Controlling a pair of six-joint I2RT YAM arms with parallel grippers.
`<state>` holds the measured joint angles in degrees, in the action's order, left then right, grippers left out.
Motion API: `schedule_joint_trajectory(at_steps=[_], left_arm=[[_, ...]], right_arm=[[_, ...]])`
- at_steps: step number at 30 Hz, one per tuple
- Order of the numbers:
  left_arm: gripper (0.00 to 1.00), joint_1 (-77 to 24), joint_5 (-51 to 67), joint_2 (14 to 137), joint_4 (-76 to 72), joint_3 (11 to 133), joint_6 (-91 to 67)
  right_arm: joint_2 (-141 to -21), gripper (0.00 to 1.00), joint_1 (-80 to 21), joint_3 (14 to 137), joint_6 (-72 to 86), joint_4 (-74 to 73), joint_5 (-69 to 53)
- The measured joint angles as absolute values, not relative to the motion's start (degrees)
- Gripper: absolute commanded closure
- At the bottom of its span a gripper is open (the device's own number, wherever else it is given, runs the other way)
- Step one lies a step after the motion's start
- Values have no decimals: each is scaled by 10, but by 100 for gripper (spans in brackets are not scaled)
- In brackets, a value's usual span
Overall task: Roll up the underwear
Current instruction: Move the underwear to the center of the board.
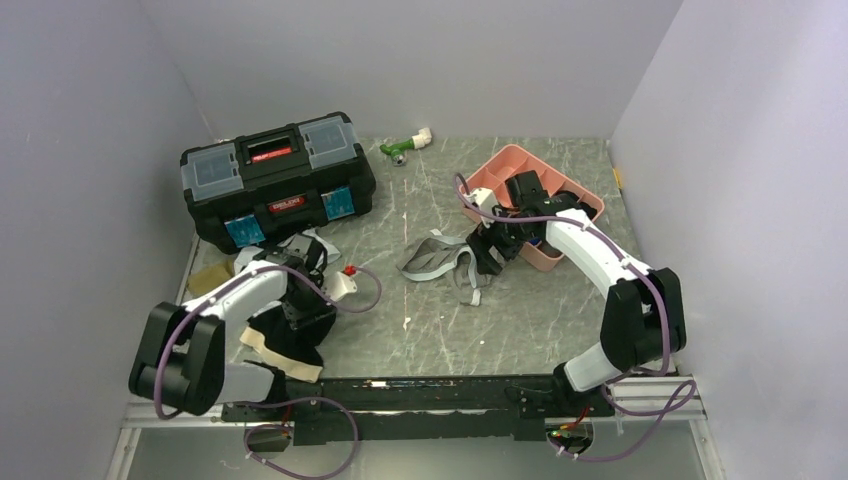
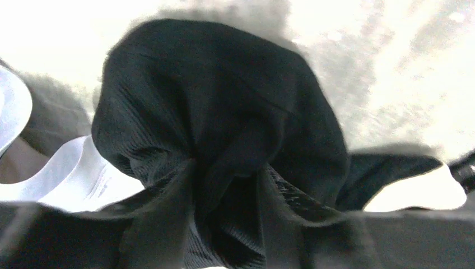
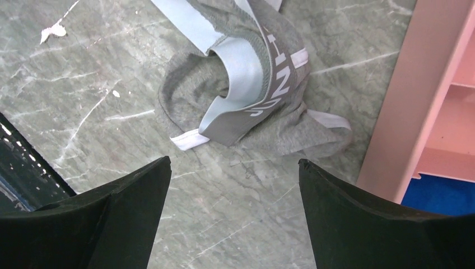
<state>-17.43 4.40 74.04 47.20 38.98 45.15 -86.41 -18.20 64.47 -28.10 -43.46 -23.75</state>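
1. The soft black ribbed cloth brief [image 2: 224,123] sits bunched at the near-left of the grey marbled bench [image 1: 450,320], right under the left gripper [image 1: 300,305]. Its jaws are partly open and closing on the cloth.
2. The right gripper [image 3: 234,162] hovers with jaws spread wide, holding nothing, just short of the crumpled grey cloth brief [image 3: 252,106].
3. That grey brief lies on the bench beside the pink plastic compartment tray [image 3: 414,112].

Toolbox [image 1: 277,180] back-left on the table [image 1: 450,330], tray [image 1: 497,165] back-right, a fitting [image 1: 405,147] behind, between them. Briefs [image 1: 435,262] lie mid-table, just left of the tray; a second pair [image 1: 300,345] lies near-left.
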Motion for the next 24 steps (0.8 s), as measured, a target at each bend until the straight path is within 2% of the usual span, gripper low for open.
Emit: schedule_joint_trajectory(at_steps=[3,7,14,16,18,20,22,24], left_arm=[[99,-174,6,769,442,389,447],[100,-145,-16,773,423,411,438],[100,-13,4,761,415,556,399],[91,18,0,754,399,584,389],[66,36,-15,750,381,595,379],[45,40,-27,753,373,596,374],[31,40,-32,763,372,595,362],[24,40,-31,773,372,592,357]], right_arm=[[-872,13,-182,654,-281,-434,-240],[-880,13,-184,656,-281,-433,-241],[-895,12,-185,657,-278,-429,-241],[-903,7,-186,662,-276,-427,-241],[-911,1,-190,668,-273,-421,-240],[-920,0,-194,676,-269,-414,-236],[-933,0,-201,684,-267,-404,-230],[-951,1,-206,695,-264,-395,-225]])
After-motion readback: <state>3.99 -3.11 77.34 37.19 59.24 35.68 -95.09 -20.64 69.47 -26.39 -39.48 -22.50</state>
